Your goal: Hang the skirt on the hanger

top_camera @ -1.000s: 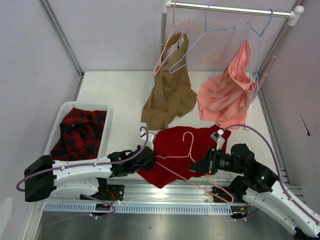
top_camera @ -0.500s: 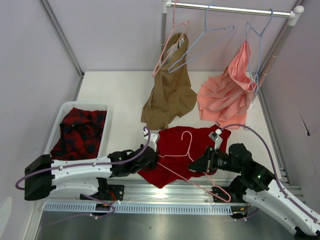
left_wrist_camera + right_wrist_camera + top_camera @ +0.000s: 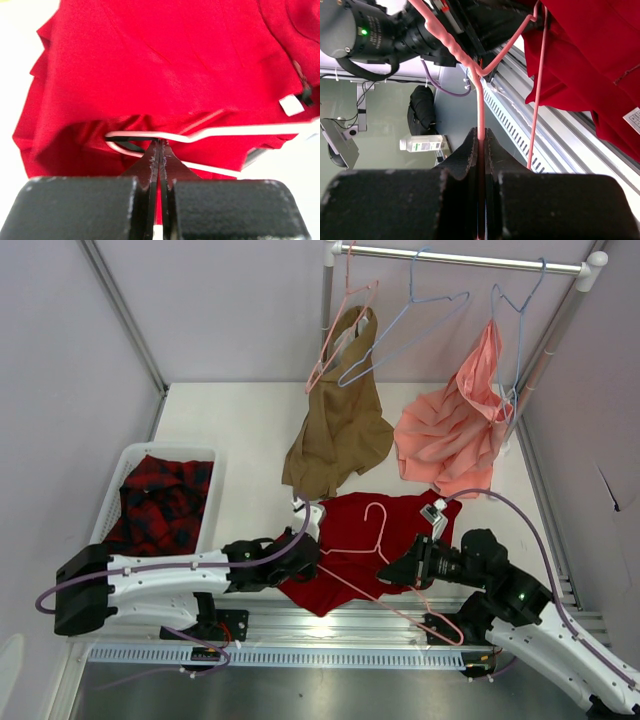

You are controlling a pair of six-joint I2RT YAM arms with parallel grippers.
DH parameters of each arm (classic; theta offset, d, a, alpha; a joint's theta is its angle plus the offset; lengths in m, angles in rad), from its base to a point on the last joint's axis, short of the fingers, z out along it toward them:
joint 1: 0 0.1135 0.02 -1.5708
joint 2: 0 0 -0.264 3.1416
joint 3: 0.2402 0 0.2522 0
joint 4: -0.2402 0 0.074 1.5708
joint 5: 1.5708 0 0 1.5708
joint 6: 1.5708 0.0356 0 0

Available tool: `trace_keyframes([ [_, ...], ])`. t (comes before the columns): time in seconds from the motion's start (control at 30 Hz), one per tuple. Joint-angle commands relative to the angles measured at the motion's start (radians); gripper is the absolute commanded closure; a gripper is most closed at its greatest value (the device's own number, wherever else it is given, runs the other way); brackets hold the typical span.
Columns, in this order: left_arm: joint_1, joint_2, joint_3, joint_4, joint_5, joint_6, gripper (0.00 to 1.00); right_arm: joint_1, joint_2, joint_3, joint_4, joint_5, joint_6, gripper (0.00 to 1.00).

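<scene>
The deep-red skirt [image 3: 350,530] lies crumpled on the table near the front edge, between both arms. The pale-pink hanger [image 3: 384,532] lies on top of it, with its hook toward the back and its long bottom wire slanting over the front rail. My left gripper [image 3: 308,558] is shut at the skirt's left edge. In the left wrist view its tips [image 3: 159,144] pinch red cloth [image 3: 165,65] just beside the hanger's wire [image 3: 240,131]. My right gripper [image 3: 393,575] is shut on the hanger; the wire [image 3: 481,110] runs straight up out of the jaws [image 3: 481,131], with the skirt [image 3: 590,60] at upper right.
A white basket [image 3: 115,490] at the left holds a red-and-black plaid garment [image 3: 160,505]. On the rack's bar [image 3: 460,258] at the back hang a tan garment [image 3: 335,440], a salmon-pink garment [image 3: 450,435] and light-blue hangers [image 3: 400,335]. A metal rail [image 3: 340,625] borders the table's front.
My left gripper has crept slightly to the right along the skirt's left edge, still shut. The right gripper and the hanger have barely shifted.
</scene>
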State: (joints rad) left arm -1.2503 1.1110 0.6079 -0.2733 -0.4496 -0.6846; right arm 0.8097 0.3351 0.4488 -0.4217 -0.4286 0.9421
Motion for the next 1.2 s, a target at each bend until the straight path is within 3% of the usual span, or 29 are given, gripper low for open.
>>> trace_keyframes([
  [0.0, -0.008, 0.004, 0.076, -0.079, -0.118, -0.052, 1.00, 0.006, -0.031, 0.036, -0.023, 0.007, -0.014, 1.00],
  [0.4, -0.008, 0.027, 0.098, -0.129, -0.181, -0.107, 1.00, 0.006, -0.057, 0.041, -0.046, -0.013, -0.008, 1.00],
  [1.17, -0.018, -0.005, 0.081, 0.132, 0.091, 0.109, 1.00, 0.006, -0.034, 0.007, 0.038, -0.002, -0.035, 1.00],
])
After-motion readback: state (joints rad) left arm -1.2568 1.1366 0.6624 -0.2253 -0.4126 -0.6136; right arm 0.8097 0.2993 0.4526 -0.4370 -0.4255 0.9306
